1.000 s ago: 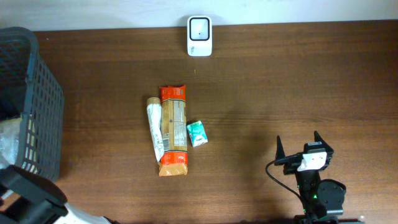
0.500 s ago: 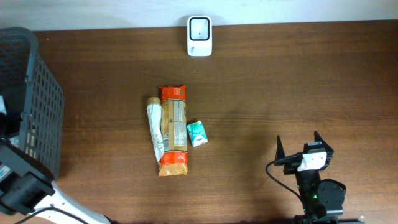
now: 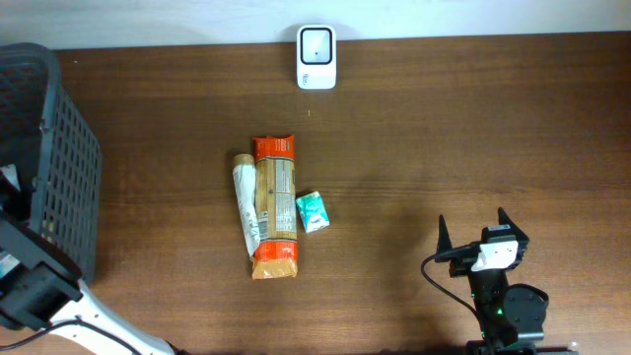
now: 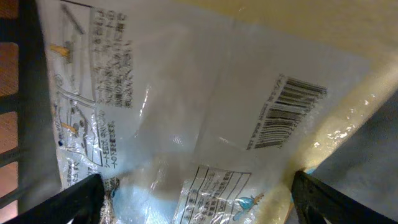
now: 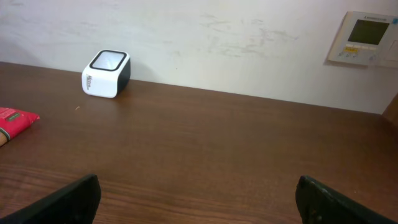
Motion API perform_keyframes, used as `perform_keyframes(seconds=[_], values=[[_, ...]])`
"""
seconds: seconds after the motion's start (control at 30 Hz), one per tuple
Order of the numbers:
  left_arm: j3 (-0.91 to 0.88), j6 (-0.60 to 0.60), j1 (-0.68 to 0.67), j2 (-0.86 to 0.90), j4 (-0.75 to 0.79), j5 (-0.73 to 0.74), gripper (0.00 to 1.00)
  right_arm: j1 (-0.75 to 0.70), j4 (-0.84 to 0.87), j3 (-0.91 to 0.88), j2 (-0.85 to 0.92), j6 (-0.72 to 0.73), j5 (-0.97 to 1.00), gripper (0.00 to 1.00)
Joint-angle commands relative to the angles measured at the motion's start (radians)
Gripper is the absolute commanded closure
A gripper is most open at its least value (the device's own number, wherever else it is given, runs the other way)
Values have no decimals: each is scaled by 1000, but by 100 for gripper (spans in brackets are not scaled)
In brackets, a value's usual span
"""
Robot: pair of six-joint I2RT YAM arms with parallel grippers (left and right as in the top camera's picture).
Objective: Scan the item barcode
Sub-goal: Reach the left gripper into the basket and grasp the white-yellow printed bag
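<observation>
Packet [image 4: 186, 112] in the basket [image 3: 69, 168] is hovered over by the open left gripper [image 4: 198, 179]. A grasp is judged needed next. The right gripper [image 5: 198, 180] is seen open.

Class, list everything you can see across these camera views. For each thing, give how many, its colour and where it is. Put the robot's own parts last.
scanner: one, white, far edge of the table
basket: one, dark grey, left end of the table
clear bag: one, see-through with a printed barcode, inside the basket
orange packet: one, orange-red, middle of the table
pale packet: one, cream, against the orange packet's left side
small packet: one, green and white, close on the orange packet's right
wall panel: one, off-white, on the wall
table: one, dark brown
left gripper: one, black, open over the clear bag
right gripper: one, black, open, near right corner
</observation>
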Motion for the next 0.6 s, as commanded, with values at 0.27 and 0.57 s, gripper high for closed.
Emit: perform_keyframes(seconds=[0.27,0.57], values=[[33,-57,0,61,-56,2,78,-6,2,-9,-5,-4,-5,1],[409,-164,-5,29,-295,146,91,-6,2,-9,-5,-4,-5,1]])
